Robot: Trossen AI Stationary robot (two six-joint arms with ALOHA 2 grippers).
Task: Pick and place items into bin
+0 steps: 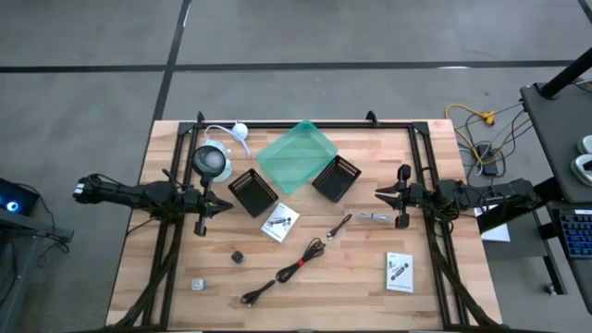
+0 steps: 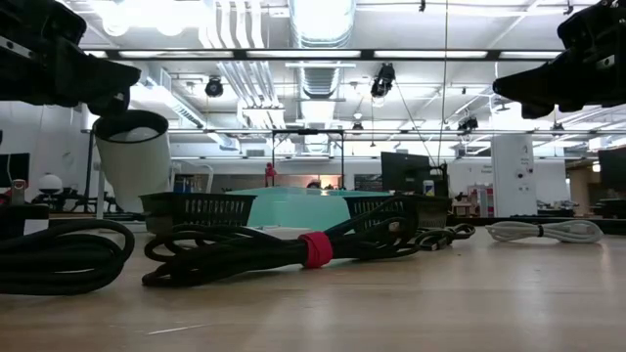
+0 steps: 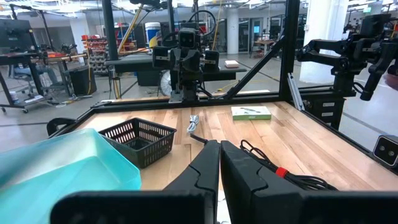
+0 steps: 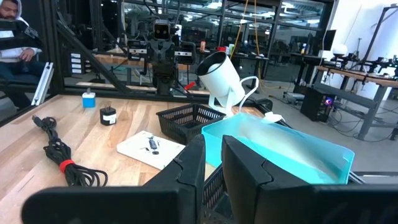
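With all items on the wooden counter, the left end effector is clenched empty; the right end effector is slightly parted, also empty. The coiled black cable with red tie risks snagging when carried to the translucent teal bin.

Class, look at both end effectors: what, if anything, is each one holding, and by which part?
Nothing is held. The left end effector is shut on nothing, and the right end effector has a narrow bare gap between its fingers; both hover above the wooden table.
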